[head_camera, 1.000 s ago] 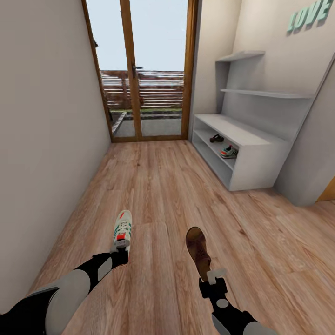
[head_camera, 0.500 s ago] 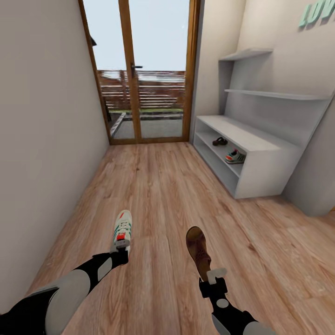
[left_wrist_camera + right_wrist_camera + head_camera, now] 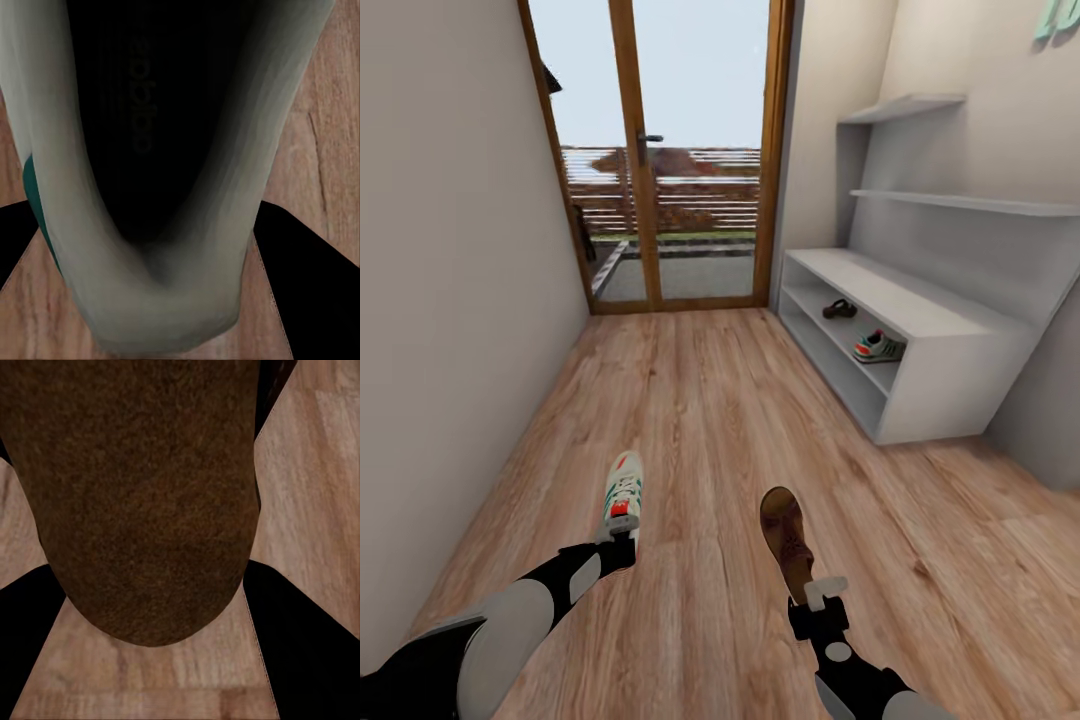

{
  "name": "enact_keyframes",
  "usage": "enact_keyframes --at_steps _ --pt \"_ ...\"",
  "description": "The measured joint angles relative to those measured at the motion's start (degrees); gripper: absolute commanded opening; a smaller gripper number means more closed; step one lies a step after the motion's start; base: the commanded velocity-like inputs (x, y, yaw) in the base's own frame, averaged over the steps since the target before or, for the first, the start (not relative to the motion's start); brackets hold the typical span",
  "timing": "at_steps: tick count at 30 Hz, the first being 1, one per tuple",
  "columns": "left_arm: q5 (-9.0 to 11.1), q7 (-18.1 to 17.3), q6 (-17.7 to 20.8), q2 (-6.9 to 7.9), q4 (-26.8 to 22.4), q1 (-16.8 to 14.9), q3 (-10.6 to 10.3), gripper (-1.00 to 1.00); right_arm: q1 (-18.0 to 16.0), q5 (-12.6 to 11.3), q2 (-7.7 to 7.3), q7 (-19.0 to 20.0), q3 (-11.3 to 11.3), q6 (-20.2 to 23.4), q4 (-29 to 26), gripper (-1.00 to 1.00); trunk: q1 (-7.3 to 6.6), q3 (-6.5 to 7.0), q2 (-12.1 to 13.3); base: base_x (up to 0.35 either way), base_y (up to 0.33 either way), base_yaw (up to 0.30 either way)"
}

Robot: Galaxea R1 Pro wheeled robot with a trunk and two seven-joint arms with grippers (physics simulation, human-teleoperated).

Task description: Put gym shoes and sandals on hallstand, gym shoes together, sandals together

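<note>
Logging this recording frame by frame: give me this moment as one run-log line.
left gripper: shut on gym shoe | right gripper: shut on sandal | hallstand: one sneaker, one sandal shelved

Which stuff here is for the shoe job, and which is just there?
For the job:
held sneaker
held sandal
sneaker on rack
sandal on rack
rack
floor

Just there:
glass door
wall letters

A faint "adidas" wordmark can be read on the dark insole of the gym shoe [image 3: 150, 112] in the left wrist view. Teal wall lettering [image 3: 1063, 17] is cut off at the head view's edge and cannot be read.
</note>
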Motion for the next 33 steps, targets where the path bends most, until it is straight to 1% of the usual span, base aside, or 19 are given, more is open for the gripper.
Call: enact_keyframes --at_steps 7,14,24,33 --pt "0.00 0.00 0.00 0.00 0.01 0.00 0.00 -1.00 0.01 0.00 0.00 0.00 0.00 0.01 0.00 -1.00 0.00 -0.33 0.00 0.350 0.000 -0.012" --pt "0.00 0.01 0.00 0.00 0.01 -0.01 0.02 -1.00 0.01 -0.01 -0.01 -0.01 0.00 0.02 -0.01 -1.00 0.00 -0.71 0.00 0.350 0.006 -0.098" --pt "0.00 0.02 0.00 -0.01 0.04 -0.01 0.08 -1.00 0.00 -0.01 -0.01 -0.01 0.00 0.03 -0.02 -1.00 0.00 -1.32 0.00 0.350 0.081 -0.208" --pt "-0.03 0.03 0.00 -0.01 0.05 -0.02 0.08 -1.00 0.01 -0.01 -0.01 -0.01 0.00 0.04 -0.03 -1.00 0.00 -1.88 0.00 0.336 0.153 -0.239"
